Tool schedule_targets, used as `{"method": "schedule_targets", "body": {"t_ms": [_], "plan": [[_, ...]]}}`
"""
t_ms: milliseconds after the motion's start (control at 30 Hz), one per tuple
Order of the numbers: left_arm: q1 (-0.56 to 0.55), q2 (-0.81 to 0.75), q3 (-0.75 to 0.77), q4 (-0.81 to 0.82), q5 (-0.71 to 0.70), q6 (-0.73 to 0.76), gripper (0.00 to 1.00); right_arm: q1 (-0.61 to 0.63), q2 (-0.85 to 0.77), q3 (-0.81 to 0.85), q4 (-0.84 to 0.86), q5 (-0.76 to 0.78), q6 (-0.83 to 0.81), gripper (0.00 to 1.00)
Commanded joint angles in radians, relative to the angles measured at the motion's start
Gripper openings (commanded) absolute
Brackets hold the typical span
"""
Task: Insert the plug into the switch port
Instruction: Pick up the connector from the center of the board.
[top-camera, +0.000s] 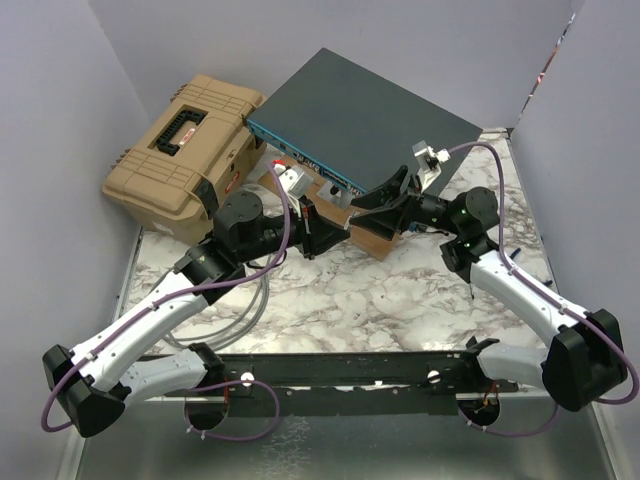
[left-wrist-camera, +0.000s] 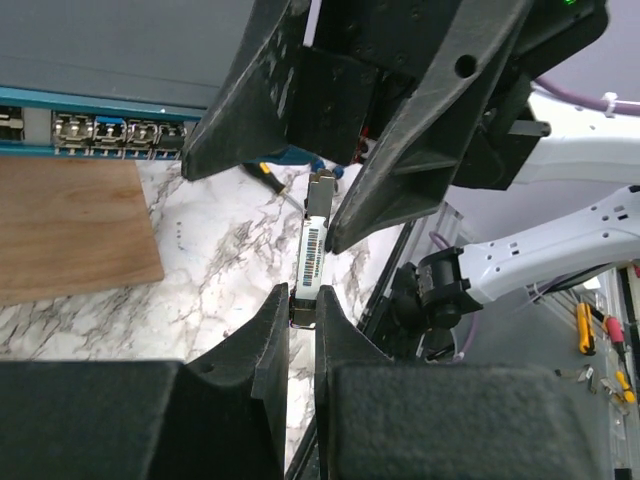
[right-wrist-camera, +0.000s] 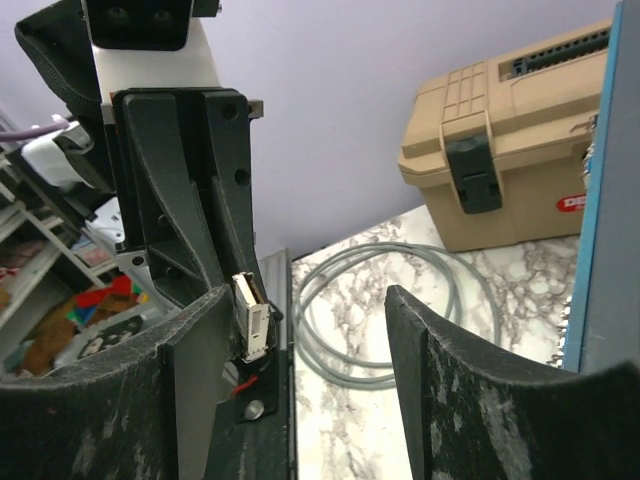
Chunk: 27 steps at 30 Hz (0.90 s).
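Observation:
The switch (top-camera: 370, 115) is a flat dark grey-teal box at the back, with its blue port face (top-camera: 300, 162) turned toward the arms. Its sockets show in the left wrist view (left-wrist-camera: 110, 130). The plug (left-wrist-camera: 313, 248) is a small silver module with a label. My left gripper (left-wrist-camera: 303, 308) is shut on its near end and holds it above the marble table. My right gripper (right-wrist-camera: 305, 340) is open and faces the left one (top-camera: 338, 232), its fingers (left-wrist-camera: 400, 170) straddling the plug's far end. The plug (right-wrist-camera: 250, 315) lies close to its left finger.
A tan toolbox (top-camera: 185, 140) stands at the back left, beside the switch. A brown wooden board (top-camera: 368, 236) lies under the switch's front edge. A grey cable coil (top-camera: 240, 310) lies on the table near the left arm. Purple walls enclose the space.

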Motion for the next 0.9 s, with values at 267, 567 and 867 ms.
{"method": "schedule_targets", "body": {"t_ms": [267,567,867], "plan": [[0.006,0.011,-0.043,0.151,0.094,-0.059,0.00,0.012,0.035,-0.011,0.167,-0.056,0.134,0.55],[0.007,0.006,-0.059,0.166,0.095,-0.058,0.00,0.011,0.049,-0.019,0.225,-0.062,0.181,0.39],[0.007,-0.005,-0.061,0.155,0.017,-0.034,0.18,0.012,0.063,0.001,0.221,-0.058,0.197,0.07]]}}
